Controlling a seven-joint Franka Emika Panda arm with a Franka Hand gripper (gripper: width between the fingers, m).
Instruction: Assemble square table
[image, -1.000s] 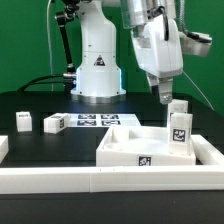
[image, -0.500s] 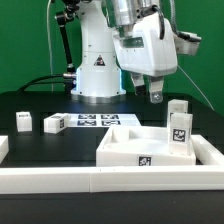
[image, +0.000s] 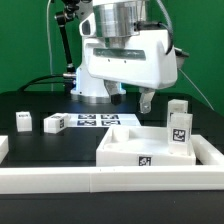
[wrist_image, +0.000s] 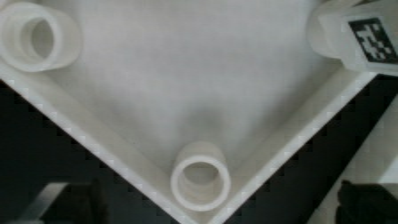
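The square table's white tray-like top (image: 128, 146) lies at the front of the exterior view's right, with a tag on its near rim. My gripper (image: 132, 101) hangs open above its far edge, holding nothing. In the wrist view a corner of the top (wrist_image: 196, 95) fills the picture with two round sockets (wrist_image: 201, 180) (wrist_image: 39, 38), and my dark fingertips (wrist_image: 54, 200) stand wide to either side of that corner. Two tagged leg blocks (image: 180, 130) (image: 178, 108) stand at the top's right side; one of them shows in the wrist view (wrist_image: 365, 35). Two more legs (image: 22, 120) (image: 54, 123) lie at the exterior view's left.
The marker board (image: 97, 121) lies flat behind the top, in front of the robot's base (image: 97, 75). Long white border rails (image: 110, 181) run along the front and the right side. A green wall closes the back.
The hand has swung toward the exterior view's left and turned, so its broad face now faces the camera. The jaws stayed open. No part has moved.
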